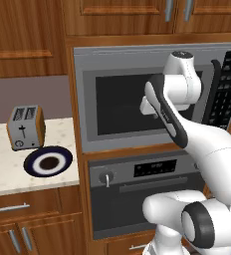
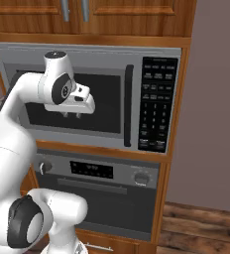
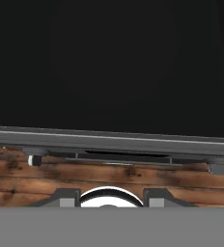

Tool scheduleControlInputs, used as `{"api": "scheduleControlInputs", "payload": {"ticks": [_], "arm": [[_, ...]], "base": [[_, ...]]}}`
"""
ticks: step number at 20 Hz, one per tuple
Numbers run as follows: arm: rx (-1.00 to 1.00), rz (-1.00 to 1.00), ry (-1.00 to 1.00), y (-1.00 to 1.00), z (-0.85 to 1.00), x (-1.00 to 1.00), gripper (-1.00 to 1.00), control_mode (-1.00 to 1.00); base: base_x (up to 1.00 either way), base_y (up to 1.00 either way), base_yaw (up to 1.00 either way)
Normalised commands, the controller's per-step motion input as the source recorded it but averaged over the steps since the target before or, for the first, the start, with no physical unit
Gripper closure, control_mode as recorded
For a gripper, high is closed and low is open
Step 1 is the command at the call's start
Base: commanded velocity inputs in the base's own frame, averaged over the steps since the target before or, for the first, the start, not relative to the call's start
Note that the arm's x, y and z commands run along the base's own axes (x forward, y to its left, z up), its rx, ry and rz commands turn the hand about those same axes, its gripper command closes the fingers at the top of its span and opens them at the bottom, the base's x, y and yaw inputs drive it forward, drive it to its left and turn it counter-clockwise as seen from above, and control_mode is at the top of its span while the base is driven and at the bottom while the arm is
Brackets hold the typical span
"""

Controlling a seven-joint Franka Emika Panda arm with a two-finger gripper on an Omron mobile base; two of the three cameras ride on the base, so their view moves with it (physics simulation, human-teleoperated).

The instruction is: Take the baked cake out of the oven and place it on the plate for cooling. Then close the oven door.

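One plate (image 1: 48, 162), one toaster (image 1: 25, 127)

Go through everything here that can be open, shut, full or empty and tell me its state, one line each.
oven door: shut, handle bar across the front.
microwave: door shut.
plate: on the counter, nothing on it.
toaster: upright behind the plate, slots look empty.
gripper: open, holding nothing, up in front of the microwave window.
upper cabinets: doors shut.

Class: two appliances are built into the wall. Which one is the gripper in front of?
The microwave, the upper one with a keypad; the gripper hangs before its dark window, above the oven.
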Motion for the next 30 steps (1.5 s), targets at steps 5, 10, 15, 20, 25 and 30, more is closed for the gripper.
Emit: {"api": "scheduleControlInputs", "payload": {"ticks": [5, 10, 15, 20, 25, 30], "arm": [[0.00, 0.00, 0.00, 0.00, 0.00, 0.00, -1.00, 1.00], [0.00, 0.00, 0.00, 0.00, 0.00, 0.00, -1.00, 1.00], [0.00, 0.00, 0.00, 0.00, 0.00, 0.00, -1.00, 1.00], [0.00, 0.00, 0.00, 0.00, 0.00, 0.00, -1.00, 1.00], [0.00, 0.00, 0.00, 0.00, 0.00, 0.00, -1.00, 1.00], [0.00, 0.00, 0.00, 0.00, 0.00, 0.00, -1.00, 1.00]], "base": [[0.00, 0.00, 0.00], [0.00, 0.00, 0.00], [-0.22, 0.00, 0.00], [-0.59, 0.00, 0.00], [-0.55, 0.00, 0.00], [-0.42, 0.00, 0.00]]}}
